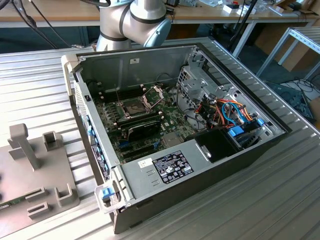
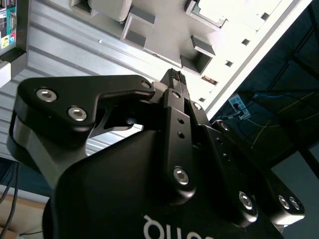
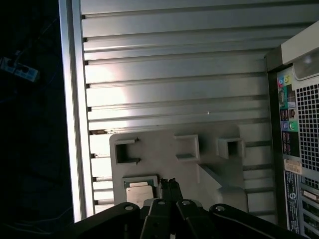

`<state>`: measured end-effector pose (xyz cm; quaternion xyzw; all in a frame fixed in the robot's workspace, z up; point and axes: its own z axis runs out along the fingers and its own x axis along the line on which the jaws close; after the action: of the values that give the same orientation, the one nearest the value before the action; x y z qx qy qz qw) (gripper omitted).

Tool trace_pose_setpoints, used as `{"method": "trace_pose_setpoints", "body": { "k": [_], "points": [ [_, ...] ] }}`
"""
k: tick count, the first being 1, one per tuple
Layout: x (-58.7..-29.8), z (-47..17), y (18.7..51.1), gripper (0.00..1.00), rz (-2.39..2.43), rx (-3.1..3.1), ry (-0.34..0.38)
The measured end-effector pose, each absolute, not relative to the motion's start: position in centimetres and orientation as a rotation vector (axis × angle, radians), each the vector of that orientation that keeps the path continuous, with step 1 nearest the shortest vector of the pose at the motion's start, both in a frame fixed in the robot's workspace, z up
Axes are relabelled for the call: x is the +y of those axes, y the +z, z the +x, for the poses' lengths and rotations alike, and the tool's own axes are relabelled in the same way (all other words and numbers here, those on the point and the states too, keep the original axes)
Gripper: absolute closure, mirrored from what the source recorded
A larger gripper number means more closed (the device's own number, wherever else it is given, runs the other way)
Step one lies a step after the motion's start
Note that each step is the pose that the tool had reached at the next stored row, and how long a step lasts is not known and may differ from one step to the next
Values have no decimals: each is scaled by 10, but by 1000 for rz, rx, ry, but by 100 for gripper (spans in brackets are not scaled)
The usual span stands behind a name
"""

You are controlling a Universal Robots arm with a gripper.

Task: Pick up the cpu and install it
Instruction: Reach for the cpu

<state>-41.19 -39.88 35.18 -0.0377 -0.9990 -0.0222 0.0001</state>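
Pincer (image 3: 171,183) is seen clenched with nothing between its fingers, held over the grey fixture plate (image 3: 209,164), near the cpu (image 3: 139,192) seated in a pocket.

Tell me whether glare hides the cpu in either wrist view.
First wrist view: the cpu reads clearly, slightly dim; glare sits on the table slats, away from it. Second wrist view: the fixture plate blows out white at one end.

We see our fingers (image 3: 168,186) pressed together near the cpu (image 3: 139,192), which lies in a pocket of the grey holder (image 3: 164,162) on the ribbed surface (image 3: 174,74).
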Motion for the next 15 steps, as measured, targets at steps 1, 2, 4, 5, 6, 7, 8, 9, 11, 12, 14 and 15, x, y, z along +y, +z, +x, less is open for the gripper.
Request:
{"method": "trace_pose_setpoints", "body": {
  "k": [1,2,4,5,6,7,8,9,11,12,14,15],
  "points": [
    [-399,-412,351,89,-118,-3138,-70],
    [-399,-412,351,89,-118,-3138,-70],
    [-399,-414,349,89,-118,-3138,-69],
    [-399,-415,348,89,-118,-3138,-69],
    [-399,-417,347,89,-118,-3138,-70],
    [-399,-418,347,89,-118,-3138,-70],
    [-399,-421,345,89,-118,-3138,-69],
    [-399,-422,345,89,-118,-3138,-69],
    [-399,-425,343,89,-118,-3138,-69],
    [-399,-428,342,89,-118,-3138,-69],
    [-399,-432,341,89,-118,-3138,-69],
    [-399,-435,340,89,-118,-3138,-69]
  ]
}}
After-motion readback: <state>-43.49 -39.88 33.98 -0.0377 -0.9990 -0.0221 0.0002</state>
